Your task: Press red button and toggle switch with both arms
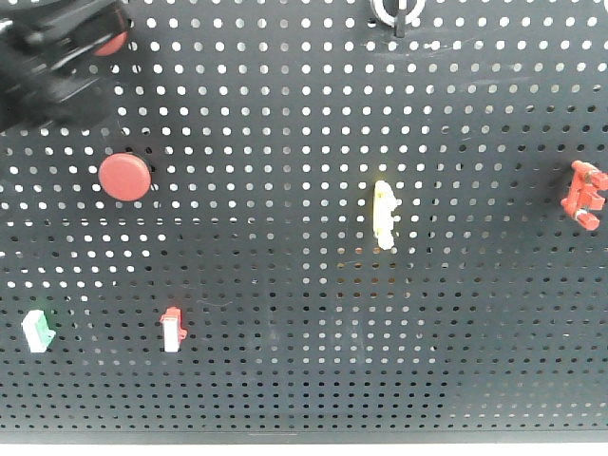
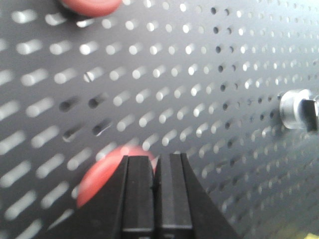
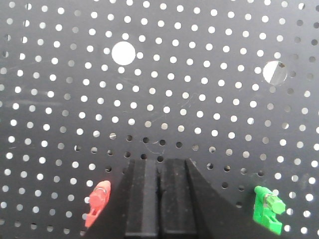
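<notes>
The left gripper (image 2: 154,167) has its fingers pressed together, their tips over a red button (image 2: 97,181) at the top left of the pegboard (image 1: 285,142) — whether they push it in I cannot tell. A second red button (image 1: 125,178) sits lower on the pegboard's left side. The toggle switch (image 1: 397,11) is high on the pegboard, right of its middle, with no gripper on it. The right gripper (image 3: 159,167) is closed tight too — it faces the pegboard between a red clip and a green clip.

Pegboard (image 1: 285,399) w/ pale yellow lever (image 1: 385,217) ctr, red-tipped rocker (image 1: 172,329) & green-tipped rocker (image 1: 38,330) lower left, red clip (image 1: 585,193) rt edge.
</notes>
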Robot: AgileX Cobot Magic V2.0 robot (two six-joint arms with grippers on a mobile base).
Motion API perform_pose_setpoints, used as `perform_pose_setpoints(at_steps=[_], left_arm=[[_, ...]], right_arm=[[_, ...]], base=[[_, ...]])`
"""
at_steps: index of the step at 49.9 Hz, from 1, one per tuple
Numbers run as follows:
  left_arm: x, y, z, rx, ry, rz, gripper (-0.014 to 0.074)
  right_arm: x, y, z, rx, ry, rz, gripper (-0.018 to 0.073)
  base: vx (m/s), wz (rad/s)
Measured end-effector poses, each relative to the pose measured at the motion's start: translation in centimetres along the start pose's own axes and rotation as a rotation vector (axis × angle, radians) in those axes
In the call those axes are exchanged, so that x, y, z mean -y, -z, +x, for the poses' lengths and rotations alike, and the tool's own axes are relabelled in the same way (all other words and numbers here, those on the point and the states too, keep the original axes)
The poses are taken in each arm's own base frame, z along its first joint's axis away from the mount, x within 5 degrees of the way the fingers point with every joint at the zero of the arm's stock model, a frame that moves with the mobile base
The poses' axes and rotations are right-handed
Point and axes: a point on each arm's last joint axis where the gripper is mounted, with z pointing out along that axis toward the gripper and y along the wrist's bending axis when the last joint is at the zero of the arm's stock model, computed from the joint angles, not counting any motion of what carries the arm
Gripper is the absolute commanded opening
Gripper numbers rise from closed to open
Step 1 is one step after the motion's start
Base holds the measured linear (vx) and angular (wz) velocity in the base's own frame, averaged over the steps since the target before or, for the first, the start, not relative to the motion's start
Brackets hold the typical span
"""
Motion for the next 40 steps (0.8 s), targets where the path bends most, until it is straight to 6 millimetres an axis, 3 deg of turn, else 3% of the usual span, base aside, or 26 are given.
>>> perform_pose_setpoints(at_steps=[19, 29, 40], left_arm=[[0.9, 6.1, -0.5, -0.013, -0.008, -0.066, 0.0002], [0.9, 6.4, -0.3, -0.026, -0.006, -0.081, 0.0002], [0.9, 6.3, -0.3, -0.027, -0.006, -0.081, 0.0002]], right_arm=[[-0.3, -0.2, 0.0, 0.014, 0.034, -0.025, 0.0], [-3.3, -2.2, -0.6, 0.048, 0.134, -0.232, 0.0], [-7.4, -6.3, -3.4, 0.041, 0.11, -0.407, 0.0]], base=[[0.0, 0.0], [0.0, 0.0], [0.0, 0.0]])
